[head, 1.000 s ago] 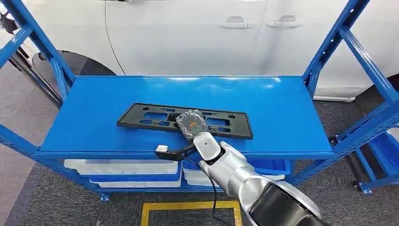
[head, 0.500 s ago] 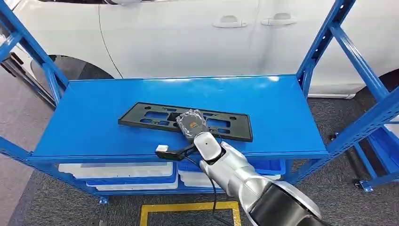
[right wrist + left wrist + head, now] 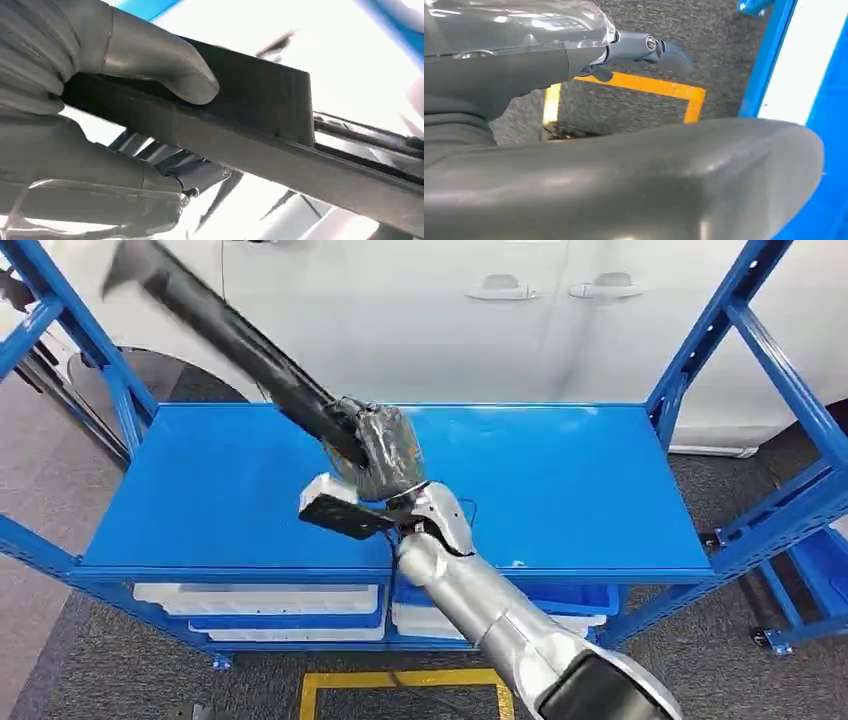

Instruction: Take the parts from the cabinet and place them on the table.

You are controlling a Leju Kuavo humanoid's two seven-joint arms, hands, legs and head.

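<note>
From the head view, my right hand (image 3: 375,450) is raised above the blue shelf (image 3: 560,490), clamped around the long black plastic part (image 3: 230,335). The part is off the shelf, slanting up and away from my hand toward the far left post of the rack (image 3: 75,325); it is blurred, so its outline is hard to read. Behind the shelf stands a white car (image 3: 420,310), and below the shelf lie white trays (image 3: 260,600). On the grey floor in front of the shelf there is a yellow taped outline (image 3: 405,680).

The left wrist view looks down at that same floor beside the shelf: my left hand (image 3: 574,125) is bulky and close, one dark finger (image 3: 659,50) stretched out over the yellow outline (image 3: 644,86). This hand is released and holds nothing, though much of it is cut off.

The right wrist view gives what the head view cannot: my thumb (image 3: 150,55) pressed flat on the part (image 3: 260,115), the other fingers (image 3: 110,180) wrapped beneath its edge. The part's far end runs out of frame.
</note>
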